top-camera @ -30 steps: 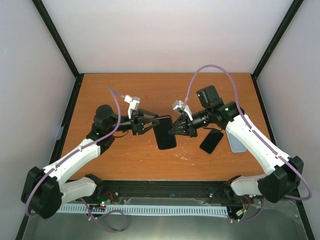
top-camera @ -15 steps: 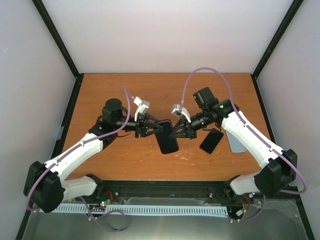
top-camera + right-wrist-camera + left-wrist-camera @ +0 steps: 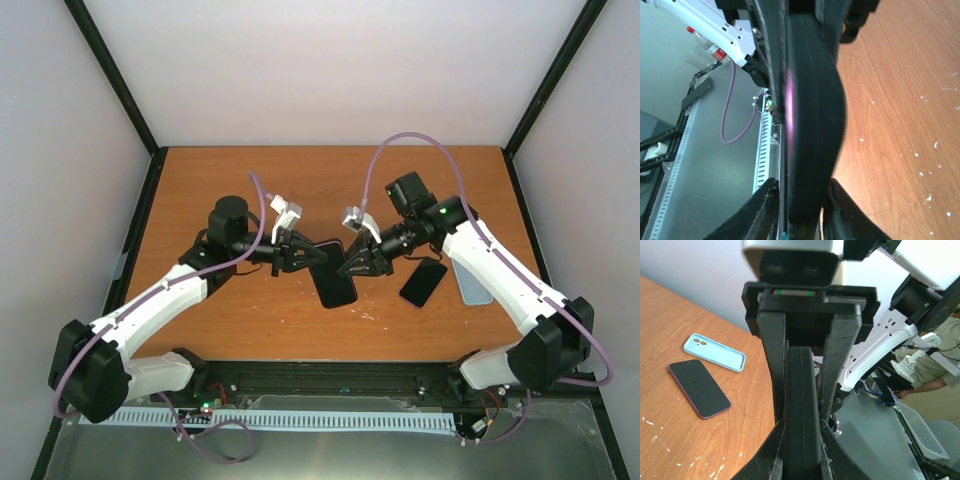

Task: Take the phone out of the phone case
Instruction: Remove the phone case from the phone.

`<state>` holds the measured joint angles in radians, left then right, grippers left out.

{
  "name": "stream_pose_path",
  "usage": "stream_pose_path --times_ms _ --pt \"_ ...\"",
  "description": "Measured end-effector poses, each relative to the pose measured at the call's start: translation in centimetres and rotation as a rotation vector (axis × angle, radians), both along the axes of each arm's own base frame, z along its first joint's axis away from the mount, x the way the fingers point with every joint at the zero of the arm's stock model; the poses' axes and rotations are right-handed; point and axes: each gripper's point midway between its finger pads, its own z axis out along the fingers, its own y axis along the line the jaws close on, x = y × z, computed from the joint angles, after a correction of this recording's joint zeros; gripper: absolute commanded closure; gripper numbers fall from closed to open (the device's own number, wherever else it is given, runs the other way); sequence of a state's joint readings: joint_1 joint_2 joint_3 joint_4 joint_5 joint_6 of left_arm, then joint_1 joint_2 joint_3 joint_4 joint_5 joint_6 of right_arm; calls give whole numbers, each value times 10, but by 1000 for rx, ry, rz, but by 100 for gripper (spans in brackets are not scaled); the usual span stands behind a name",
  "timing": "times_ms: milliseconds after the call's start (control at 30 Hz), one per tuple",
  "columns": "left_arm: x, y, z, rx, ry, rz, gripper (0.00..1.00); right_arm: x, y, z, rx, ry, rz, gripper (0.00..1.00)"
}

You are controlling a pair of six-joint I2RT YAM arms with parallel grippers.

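A phone in a black case (image 3: 334,276) hangs above the table between both grippers. My left gripper (image 3: 306,258) is shut on its left edge. My right gripper (image 3: 351,266) is opening around its right edge. In the left wrist view the cased phone (image 3: 801,390) is edge-on between my fingertips (image 3: 776,440), with the right gripper (image 3: 802,330) opening around its far end. In the right wrist view the case (image 3: 815,115) is edge-on and bulges to the right. A purple edge (image 3: 790,100) shows along its left side.
A dark bare phone (image 3: 423,282) lies on the wooden table (image 3: 230,190), right of the grippers. A light blue empty case (image 3: 474,288) lies beside it. Both also show in the left wrist view, the phone (image 3: 700,388) and the blue case (image 3: 714,352). The black frame rail (image 3: 330,372) runs along the near edge.
The left arm has pushed right and the right arm has sunk slightly. The held phone has shifted slightly. The left gripper keeps its hold; the right gripper is opening.
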<state>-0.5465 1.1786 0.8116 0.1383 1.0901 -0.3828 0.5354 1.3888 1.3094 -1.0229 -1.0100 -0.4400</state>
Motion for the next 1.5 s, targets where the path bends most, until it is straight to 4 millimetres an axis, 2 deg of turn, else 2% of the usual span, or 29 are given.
stream_pose_path --times_ms 67,133,233,333,500,600,667,800,967,1033,1300,1500 --pt "1 0 -1 4 4 6 100 1 1 4 10 0 0 55" --pt "4 -1 -1 9 14 33 100 4 1 13 32 -16 -1 51" --pt "13 2 6 -6 26 107 100 14 -7 25 61 -49 -42 51" --pt "16 9 20 -71 21 186 100 30 -25 36 87 -86 -130 52" --pt "19 19 41 -198 33 272 100 46 -50 59 147 -145 -252 51" --pt "21 24 45 -275 60 297 100 46 -58 72 199 -172 -297 49" --pt "21 26 47 -307 77 297 100 42 -59 77 231 -166 -301 53" --pt "21 28 59 -368 86 294 100 34 -56 75 288 -96 -263 54" --pt "17 32 73 -420 71 278 100 22 -54 42 313 67 -226 56" --pt "15 33 76 -430 72 274 100 15 -54 37 322 110 -204 58" --pt "15 30 75 -444 100 243 100 -4 -55 58 403 94 -93 67" --pt "16 28 73 -439 115 231 100 -7 -55 59 411 94 -81 76"
